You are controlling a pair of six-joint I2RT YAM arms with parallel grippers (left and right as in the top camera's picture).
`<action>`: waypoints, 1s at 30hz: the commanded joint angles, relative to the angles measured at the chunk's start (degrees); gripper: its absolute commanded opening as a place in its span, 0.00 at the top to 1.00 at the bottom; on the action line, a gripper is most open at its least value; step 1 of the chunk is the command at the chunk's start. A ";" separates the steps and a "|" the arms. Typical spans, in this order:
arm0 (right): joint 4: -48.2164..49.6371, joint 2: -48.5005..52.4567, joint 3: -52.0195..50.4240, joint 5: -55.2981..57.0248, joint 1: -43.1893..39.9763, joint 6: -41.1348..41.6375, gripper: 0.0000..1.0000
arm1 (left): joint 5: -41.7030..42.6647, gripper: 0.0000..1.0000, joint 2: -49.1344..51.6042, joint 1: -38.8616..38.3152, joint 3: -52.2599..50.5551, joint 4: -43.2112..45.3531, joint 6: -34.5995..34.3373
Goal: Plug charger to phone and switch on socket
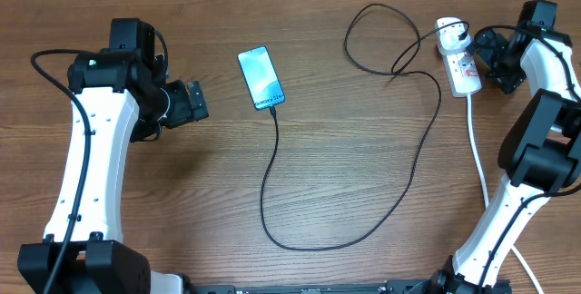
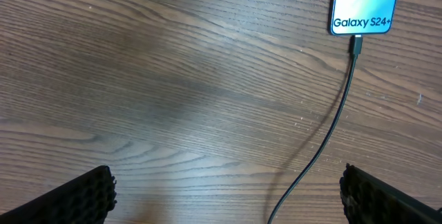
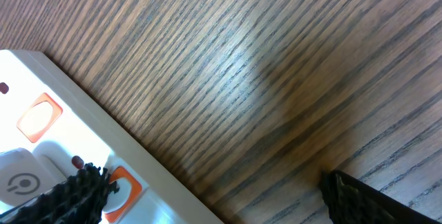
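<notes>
overhead: high up, looking straight down on the whole table [image 1: 345,176] | left wrist: well above the table, facing the phone [image 2: 364,3] bottom edge, shared with overhead | right wrist: very close, over the socket [image 3: 76,113], shared with overhead

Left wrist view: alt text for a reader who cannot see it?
A Galaxy S24+ phone at top right has the black charger cable plugged into its lower edge, trailing down the wooden table. The left end effector hangs open and empty above the wood.
</notes>
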 commanded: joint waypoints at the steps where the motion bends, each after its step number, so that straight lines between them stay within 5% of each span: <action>1: -0.94 1.01 -1.88 -3.37 0.46 0.11 0.00 | -0.39 0.00 -0.07 0.35 -0.48 0.04 -0.52; 30: 2.10 1.01 -8.37 -3.56 0.61 -1.40 0.00 | -0.39 0.01 -0.04 0.35 -0.48 0.04 -0.52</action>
